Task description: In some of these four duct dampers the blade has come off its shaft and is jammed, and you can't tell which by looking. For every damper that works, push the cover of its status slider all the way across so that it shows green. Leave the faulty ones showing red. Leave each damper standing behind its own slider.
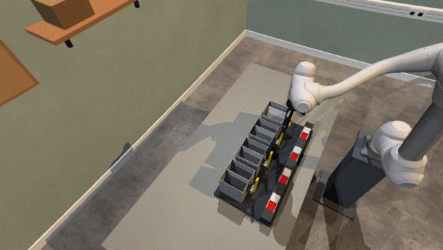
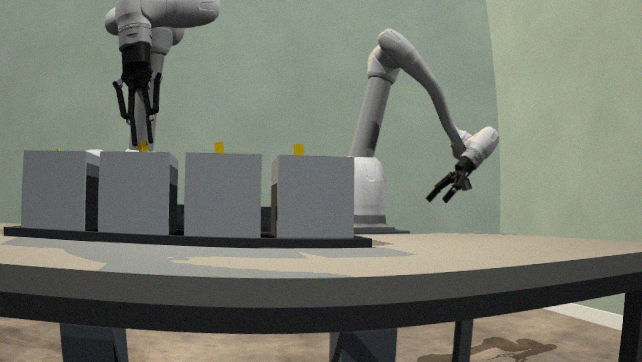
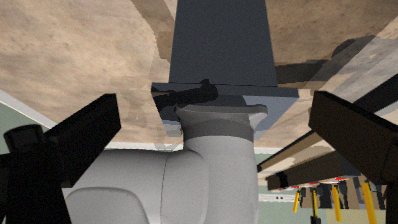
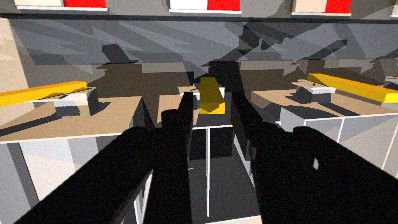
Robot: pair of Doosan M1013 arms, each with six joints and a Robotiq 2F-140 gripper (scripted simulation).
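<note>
Four grey dampers stand in a row, among them the second from the far end (image 1: pixel 265 132) (image 2: pixel 134 195) (image 4: pixel 207 170), each with a yellow lever. Four sliders lie beyond the levers, all with red showing beside white covers; the far-end one (image 1: pixel 303 135) and the near-end one (image 1: pixel 271 206) look alike. My right gripper (image 2: pixel 142 142) (image 4: pixel 212 106) is partly open and empty, pointing down over that second damper. Its lever (image 2: pixel 143 147) (image 4: pixel 212 106) appears between the fingertips; contact cannot be told. My left gripper (image 2: pixel 438 197) (image 3: pixel 214 109) is wide open and empty, away from the dampers.
The dampers and sliders share a dark base plate (image 1: pixel 253 210) (image 2: pixel 280 242) on the table (image 1: pixel 155 207) (image 2: pixel 450 280). The neighbouring levers (image 4: pixel 45 93) (image 4: pixel 355 88) stand on either side of the right gripper. A wooden shelf (image 1: pixel 103 12) is on the wall.
</note>
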